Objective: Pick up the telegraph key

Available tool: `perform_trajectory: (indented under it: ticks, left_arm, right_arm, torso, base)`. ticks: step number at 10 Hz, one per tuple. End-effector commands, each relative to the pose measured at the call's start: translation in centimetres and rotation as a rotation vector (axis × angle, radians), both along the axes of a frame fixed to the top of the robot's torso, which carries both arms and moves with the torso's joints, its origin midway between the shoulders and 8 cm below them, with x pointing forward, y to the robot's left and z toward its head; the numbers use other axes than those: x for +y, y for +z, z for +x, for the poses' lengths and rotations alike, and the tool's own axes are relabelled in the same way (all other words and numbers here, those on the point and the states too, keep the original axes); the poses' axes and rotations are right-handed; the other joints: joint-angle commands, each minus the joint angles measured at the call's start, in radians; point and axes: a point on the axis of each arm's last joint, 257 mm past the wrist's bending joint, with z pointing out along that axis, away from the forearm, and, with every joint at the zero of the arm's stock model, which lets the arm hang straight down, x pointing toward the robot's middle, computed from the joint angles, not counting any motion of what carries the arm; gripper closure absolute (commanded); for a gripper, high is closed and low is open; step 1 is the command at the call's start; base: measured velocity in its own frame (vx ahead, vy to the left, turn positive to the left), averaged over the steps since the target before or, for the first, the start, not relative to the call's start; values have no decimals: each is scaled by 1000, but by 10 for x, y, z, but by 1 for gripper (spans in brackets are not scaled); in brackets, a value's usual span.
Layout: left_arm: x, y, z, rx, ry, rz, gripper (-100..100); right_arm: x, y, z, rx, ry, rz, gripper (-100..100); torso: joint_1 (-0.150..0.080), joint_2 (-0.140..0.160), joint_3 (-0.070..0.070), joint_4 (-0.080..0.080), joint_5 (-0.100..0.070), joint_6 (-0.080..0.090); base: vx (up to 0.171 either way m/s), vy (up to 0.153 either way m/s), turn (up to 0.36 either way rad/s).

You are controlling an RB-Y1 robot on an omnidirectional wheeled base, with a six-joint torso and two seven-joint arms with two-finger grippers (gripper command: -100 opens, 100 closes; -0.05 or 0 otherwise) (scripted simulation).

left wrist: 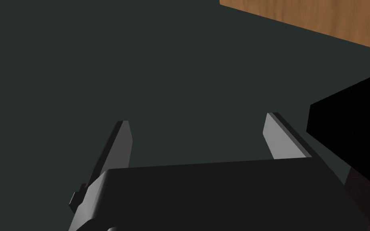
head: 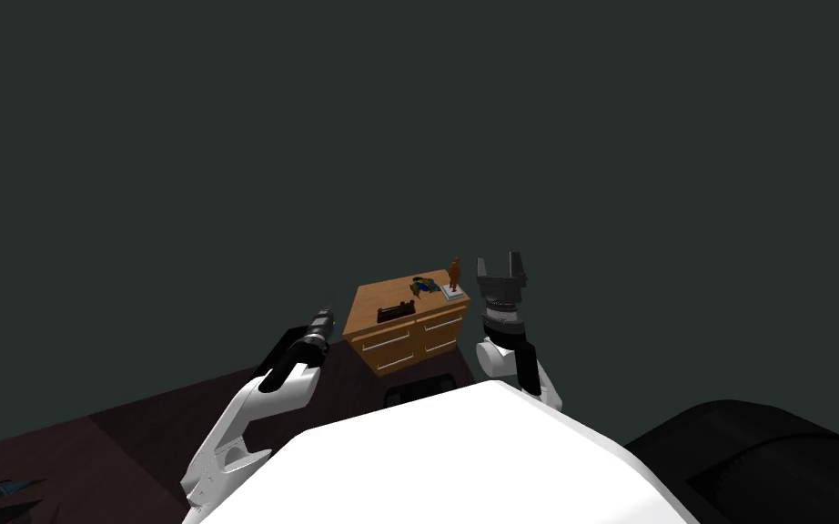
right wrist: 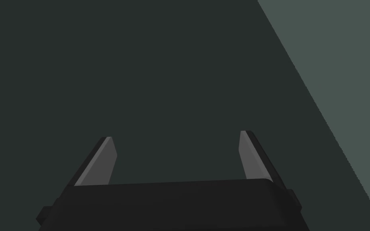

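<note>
Fingers (left wrist: 120, 144), left gripper (left wrist: 198, 138): two light grey blades standing wide apart, nothing between them, touching nothing. A black block (left wrist: 352, 120) just past one blade cannot be identified. Beyond it is a strip of wood-grain surface (left wrist: 320, 18), cut off at the frame's corner.

Fingers, right gripper (right wrist: 176, 154): also spread wide, empty, in contact with nothing.

Placement, head view: the left gripper hangs beside the left front corner of a chest of drawers (head: 409, 341). The right gripper is raised beside its right end. Neither touches the chest or anything on it.

Telegraph key (head: 395, 312): a small, low, dark, elongated piece lying on the wooden top of the chest, near the front edge and toward the left gripper's side. Its parts are too small to make out.

Other items on the top:
- a dark bluish object (head: 424, 287), behind the key, form unclear
- a brown figurine (head: 454, 273), upright on a pale base at the far right corner

Chest: light wood, four pale-handled drawers in two columns, standing on a dark floor (head: 136, 437).
</note>
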Motion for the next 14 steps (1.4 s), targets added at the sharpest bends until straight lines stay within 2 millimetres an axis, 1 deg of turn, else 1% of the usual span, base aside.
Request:
perform_trajectory:
  ticks: [1,2,3,4,5,6,8,9,10,11,12,14]
  left_arm:
    - [5,-9,-3,38,22,-18,-100]
    - [6,-11,-4,47,25,-18,-100]
    - [10,-15,0,67,46,-48,-100]
    - [13,-21,-3,93,57,-51,-100]
    - [13,-23,-4,101,60,-51,-100]
    - [18,-27,0,121,83,-83,-100]
    - [20,-34,-4,153,96,-86,-100]
    - [24,-37,0,171,119,-119,-100]
    - [26,-43,-3,195,129,-121,-100]
    - [26,-44,-4,202,132,-122,-100]
    - [30,-46,0,217,154,-156,-100]
    - [32,-54,-5,250,168,-159,-100]
  right_arm:
    - [0,0,0,0,0,0,0]
    - [0,0,0,0,0,0,0]
    - [0,0,0,0,0,0,0]
    - [0,0,0,0,0,0,0]
    - [0,0,0,0,0,0,0]
    - [0,0,0,0,0,0,0]
    - [0,0,0,0,0,0,0]
    - [0,0,0,0,0,0,0]
    - [0,0,0,0,0,0,0]
    - [0,0,0,0,0,0,0]
    - [0,0,0,0,0,0,0]
    - [0,0,0,0,0,0,0]
  torso:
    - [0,0,0,0,0,0]
    - [0,0,0,0,0,-1]
    - [0,0,0,0,0,-1]
    - [0,0,0,0,0,0]
    - [0,0,0,0,0,0]
    - [0,0,0,0,0,-1]
    - [0,0,0,0,0,-1]
    - [0,-1,0,0,0,-1]
    - [-1,0,0,0,0,0]
    - [-1,0,0,0,0,-1]
    - [-1,-1,0,0,0,-1]
    - [-1,-1,0,0,0,-1]
  base:
    - [-20,10,-87]
    - [-7,6,-1]
    - [-18,2,-122]
    - [-18,6,-107]
    - [-7,4,-8]
    - [-14,-2,-194]
    - [-10,2,-24]
    - [-13,-6,-173]
    - [-13,-2,-125]
    - [-6,-1,8]
    - [-7,-10,-197]
    - [-6,-3,-44]
